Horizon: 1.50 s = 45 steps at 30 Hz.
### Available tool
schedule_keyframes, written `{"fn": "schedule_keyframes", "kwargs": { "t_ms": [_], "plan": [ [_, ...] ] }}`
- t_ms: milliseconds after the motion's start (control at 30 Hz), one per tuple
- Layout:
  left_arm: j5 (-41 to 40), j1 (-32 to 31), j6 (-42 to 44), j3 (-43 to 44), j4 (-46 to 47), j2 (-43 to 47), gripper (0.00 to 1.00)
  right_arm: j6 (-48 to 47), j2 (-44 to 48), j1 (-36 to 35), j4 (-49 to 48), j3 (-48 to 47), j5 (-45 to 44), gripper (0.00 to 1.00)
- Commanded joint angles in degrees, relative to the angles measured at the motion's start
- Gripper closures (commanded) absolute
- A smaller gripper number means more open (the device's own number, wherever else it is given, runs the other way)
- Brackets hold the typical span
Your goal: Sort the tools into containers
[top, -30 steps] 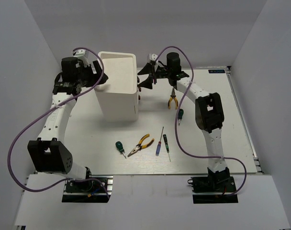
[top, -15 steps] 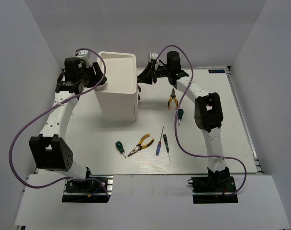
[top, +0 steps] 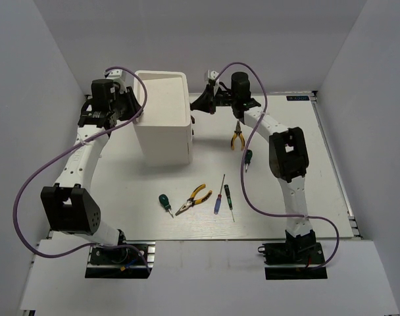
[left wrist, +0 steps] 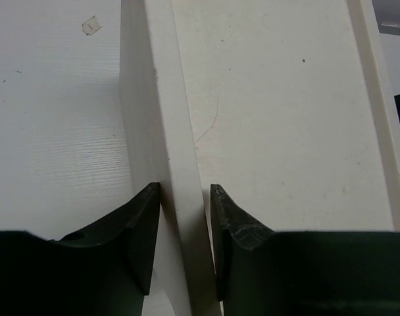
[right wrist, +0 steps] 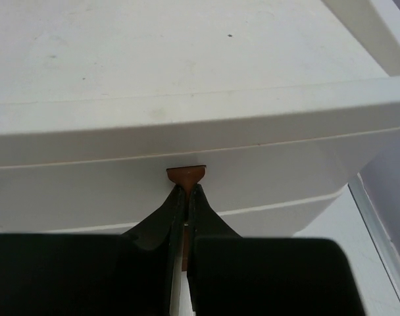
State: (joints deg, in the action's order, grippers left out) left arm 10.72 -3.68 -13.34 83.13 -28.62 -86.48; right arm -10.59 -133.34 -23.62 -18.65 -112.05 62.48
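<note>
The white cabinet (top: 163, 138) stands at the back left of the table, with its drawers facing right. My left gripper (top: 138, 110) straddles its left wall (left wrist: 167, 131), one finger (left wrist: 144, 224) outside and one inside the recessed top, and pinches that wall. My right gripper (top: 195, 107) is shut on the brown knob (right wrist: 185, 175) of the top drawer (right wrist: 266, 164). On the table lie yellow pliers (top: 237, 137), a green screwdriver (top: 248, 157), another green screwdriver (top: 164, 203), a second pair of pliers (top: 194, 198) and two thin screwdrivers (top: 218, 201) (top: 228, 193).
White walls close in the table on the left, back and right. A metal rail (top: 338, 178) runs along the right edge. Purple cables (top: 29, 191) loop off both arms. The arm bases (top: 118, 257) sit at the near edge.
Both grippers have closed: the left onto the cabinet's left wall, the right onto the top drawer's knob. The left wrist has shifted slightly right and down. The tools have not moved.
</note>
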Motion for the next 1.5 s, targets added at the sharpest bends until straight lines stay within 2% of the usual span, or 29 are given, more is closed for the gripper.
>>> {"fn": "schedule_keyframes", "kwargs": {
  "t_ms": [0, 133, 300, 433, 600, 633, 667, 700, 733, 767, 800, 833, 933, 967, 1000, 1067, 1100, 1133, 1167, 1200, 1233, 1267, 1300, 1333, 1367, 1400, 1467],
  "plan": [
    [4.0, -2.5, -0.9, 1.7, -0.7, 0.3, 0.58, 1.5, 4.0, 1.5, -1.4, 3.5, -9.6, 1.00],
    [2.9, -2.5, -0.9, 1.7, -0.7, 0.3, 0.60, 0.1, 7.2, 4.5, 0.8, 7.5, -11.8, 1.00],
    [1.8, -2.5, -0.9, 1.2, -0.7, 0.3, 0.61, -2.6, 12.5, 7.7, 2.0, 16.9, -10.7, 1.00],
    [1.2, -2.5, -0.9, 1.2, -0.7, 0.3, 0.63, -7.5, 15.6, 8.5, 5.6, 20.0, -10.5, 1.00],
    [0.7, -2.5, -0.9, 1.2, -0.2, 0.3, 0.62, -6.5, 16.5, 9.5, 7.3, 20.6, -10.4, 1.00],
    [0.7, -2.5, -0.9, 1.2, 0.3, 0.3, 0.59, -5.9, 16.9, 9.4, 7.3, 20.6, -10.4, 0.73],
    [0.7, -2.5, -0.9, 1.2, 0.3, 0.3, 0.52, -5.6, 17.1, 9.4, 8.0, 20.5, -11.1, 0.54],
    [0.7, -2.5, -0.9, 1.2, 0.3, 0.3, 0.41, -5.8, 17.5, 9.3, 10.7, 20.2, -14.2, 0.35],
    [0.7, -2.5, -0.9, 1.8, 0.3, -0.3, 0.24, -7.6, 17.9, 9.3, 15.4, 18.3, -15.6, 0.23],
    [0.7, -2.5, -0.9, 1.8, 0.3, -0.3, 0.18, -8.8, 17.9, 9.3, 17.1, 17.7, -17.2, 0.19],
    [-0.1, -2.5, -0.9, 2.6, 0.3, -0.3, 0.13, -9.0, 18.1, 9.3, 20.9, 17.1, -23.7, 0.19],
    [-0.1, -2.5, -0.9, 3.5, 0.3, -0.3, 0.08, -8.1, 18.3, 9.6, 22.8, 16.6, -26.7, 0.19],
    [-1.3, -2.5, -0.3, 6.2, -0.8, -0.3, 0.05, -8.0, 18.2, 10.0, 28.8, 15.6, -37.6, 0.29],
    [-1.9, -2.5, -0.3, 6.9, -1.3, -0.3, 0.05, -8.7, 17.8, 10.1, 30.2, 15.1, -39.3, 0.43],
    [-3.1, -2.5, 0.4, 8.4, -1.3, -0.3, 0.05, -9.1, 17.6, 10.3, 34.4, 14.8, -41.9, 0.52],
    [-4.2, -1.9, 1.2, 9.7, -1.9, 0.5, 0.09, -11.4, 17.5, 10.2, 36.2, 16.1, -45.0, 0.63],
    [-5.3, -1.9, 2.9, 10.5, -2.5, 1.4, 0.14, -12.0, 17.3, 9.9, 38.1, 16.4, -46.0, 0.66],
    [-5.3, -1.9, 3.8, 10.5, -2.5, 1.4, 0.48, -12.3, 17.1, 9.7, 38.8, 17.0, -49.1, 0.67],
    [-6.3, -1.9, 4.8, 11.4, -3.6, 2.4, 0.69, -12.4, 16.4, 9.6, 39.4, 16.4, -49.8, 0.67],
    [-8.0, -2.7, 6.6, 12.5, -5.8, 2.9, 0.82, -12.1, 15.4, 9.6, 42.6, 16.0, -50.7, 0.67],
    [-8.0, -2.7, 6.7, 12.5, -6.8, 3.8, 0.89, -11.9, 14.8, 9.5, 43.5, 15.5, -52.1, 0.67],
    [-7.0, -2.7, 6.7, 11.4, -7.4, 4.5, 0.91, -11.5, 13.0, 9.3, 46.1, 14.0, -52.9, 0.64],
    [-6.2, -2.7, 7.4, 10.3, -7.4, 5.6, 0.87, -11.6, 12.6, 9.0, 46.9, 13.6, -53.3, 0.62],
    [-4.8, -3.3, 7.5, 8.9, -8.1, 8.0, 0.80, -11.6, 12.1, 8.9, 47.4, 12.9, -53.9, 0.60],
    [-3.4, -3.3, 7.5, 7.5, -8.6, 9.0, 0.68, -11.6, 11.1, 8.7, 48.1, 12.6, -55.1, 0.58],
    [-0.6, -3.3, 8.2, 4.9, -9.4, 11.0, 0.43, -11.5, 10.1, 8.2, 48.8, 12.1, -55.4, 0.56],
    [4.8, -3.9, 8.9, 2.2, -9.4, 13.0, 0.30, -11.3, 8.5, 7.9, 49.4, 11.3, -56.1, 0.53]
  ]
}}
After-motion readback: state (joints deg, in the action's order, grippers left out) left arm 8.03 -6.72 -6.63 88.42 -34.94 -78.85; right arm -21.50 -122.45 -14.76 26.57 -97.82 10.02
